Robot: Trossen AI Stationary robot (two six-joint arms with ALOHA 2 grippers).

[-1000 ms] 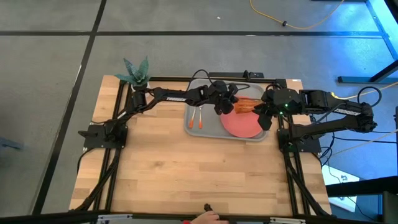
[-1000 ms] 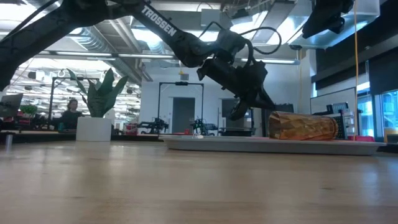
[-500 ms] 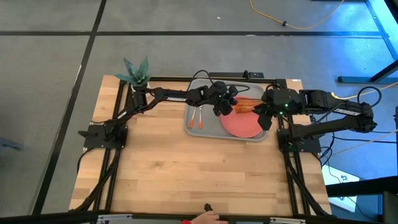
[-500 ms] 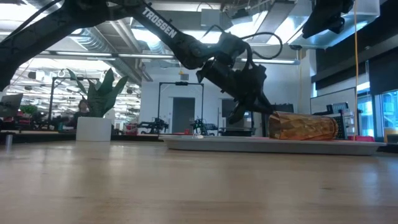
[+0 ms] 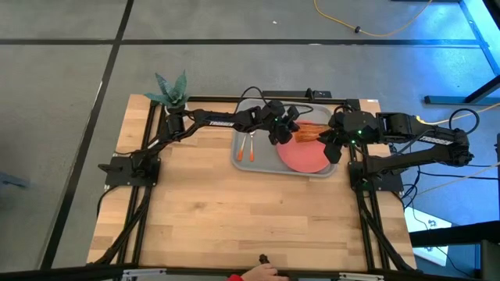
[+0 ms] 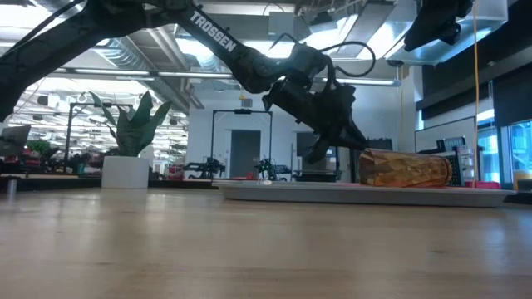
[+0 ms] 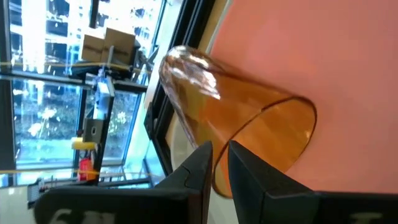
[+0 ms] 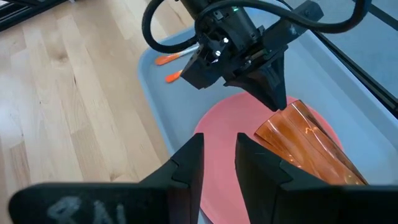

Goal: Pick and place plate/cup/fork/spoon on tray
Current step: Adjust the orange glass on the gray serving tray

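Reading "TROSSEN" (image 6: 209, 30), the left arm's barely parted gripper (image 6: 320, 150) touches the toppled cup (image 6: 405, 169), gripping nothing.

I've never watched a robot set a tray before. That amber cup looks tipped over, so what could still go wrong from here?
The cup lies on its side on the plate, so a nudge could roll it off.

The left claw sits right at the cup's rim with its fingers nearly together; it might push rather than grip.

The right claw hovers close by over the tray, so the arms could bump.
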